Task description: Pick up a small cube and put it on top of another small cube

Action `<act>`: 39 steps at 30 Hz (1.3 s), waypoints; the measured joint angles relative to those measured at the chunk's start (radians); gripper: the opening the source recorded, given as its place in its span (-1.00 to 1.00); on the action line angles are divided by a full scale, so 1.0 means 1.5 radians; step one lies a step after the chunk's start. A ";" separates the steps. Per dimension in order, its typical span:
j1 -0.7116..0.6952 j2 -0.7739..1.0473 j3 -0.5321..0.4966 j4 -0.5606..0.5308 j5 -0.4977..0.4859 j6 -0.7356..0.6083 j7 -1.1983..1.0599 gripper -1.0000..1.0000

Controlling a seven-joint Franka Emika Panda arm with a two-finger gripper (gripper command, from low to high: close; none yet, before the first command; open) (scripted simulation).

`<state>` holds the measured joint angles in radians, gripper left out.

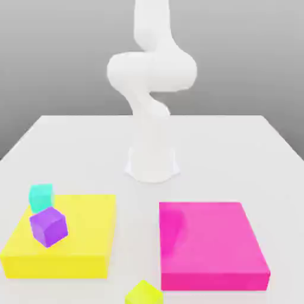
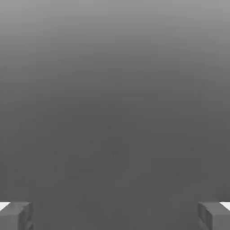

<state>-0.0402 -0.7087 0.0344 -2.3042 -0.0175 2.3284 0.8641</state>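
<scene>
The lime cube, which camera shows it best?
The exterior view: the lime cube sits on the table at the bottom edge, between the yellow block and pink block. The hand view faces plain grey background instead.

Small lime cube (image 1: 143, 293) on the table, tilted.

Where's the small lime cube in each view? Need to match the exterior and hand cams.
Exterior view: the small lime cube sits on the table at the picture's bottom edge, in front of the gap between the yellow block and the pink block, touching neither.
Hand view: the open gripper, fingertips wide apart, against plain grey.
Shared landmark: probably the grey backdrop; nothing firmer.
</scene>
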 joint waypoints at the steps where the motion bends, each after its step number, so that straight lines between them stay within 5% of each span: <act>1: -0.011 0.026 0.009 -0.001 -0.006 0.008 0.020 0.00; 18: -0.110 0.440 0.087 -0.020 -0.113 0.136 0.332 0.00; 32: -0.095 0.763 0.066 -0.019 -0.090 0.291 0.465 0.00; 33: -0.090 0.786 0.060 -0.015 -0.097 0.308 0.470 -1.00; 39: -0.088 0.797 0.057 -0.012 -0.100 0.317 0.473 -1.00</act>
<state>-0.1718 0.4869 0.1198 -2.3226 -0.1683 2.8046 1.5740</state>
